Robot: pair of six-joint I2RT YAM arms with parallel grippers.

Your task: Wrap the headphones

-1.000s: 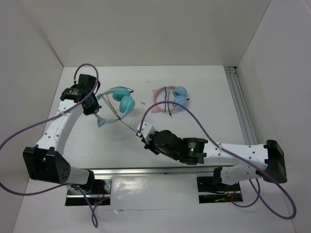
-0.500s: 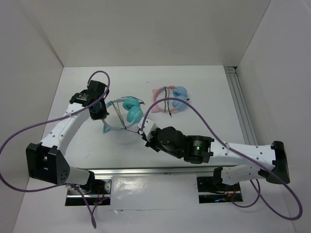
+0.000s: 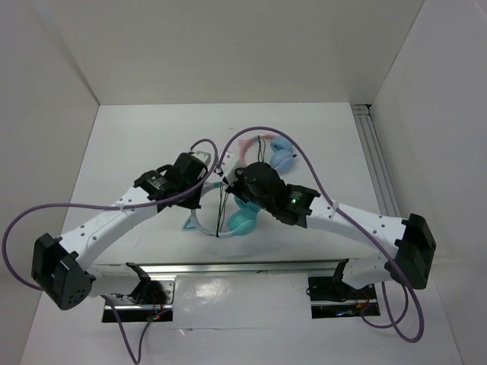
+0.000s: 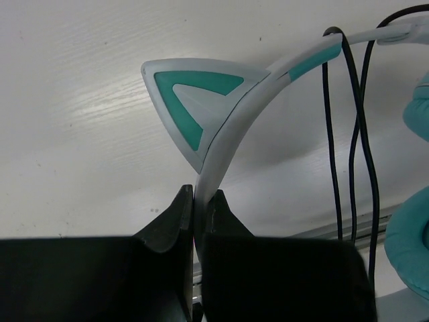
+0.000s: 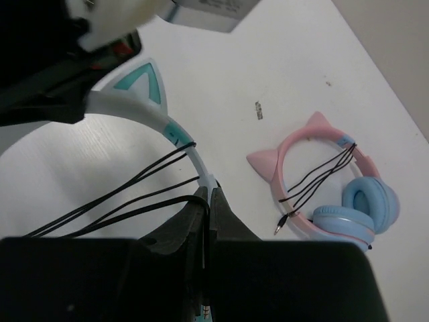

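The right end effector (image 5: pixel 208 196) pinches the thin black cable (image 5: pixel 144 171) crossing a pale, teal-eared headband (image 5: pixel 134 109). Pink, blue-cupped headphones (image 5: pixel 367 200) lie on the white bench (image 5: pixel 301 60).

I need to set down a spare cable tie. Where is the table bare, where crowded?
Bare: the far table strip between the back wall and pink headphones; the far-left corner beyond the left arm. Crowded: centre, where the left hand pinches the teal headphones and the right hand their cable.
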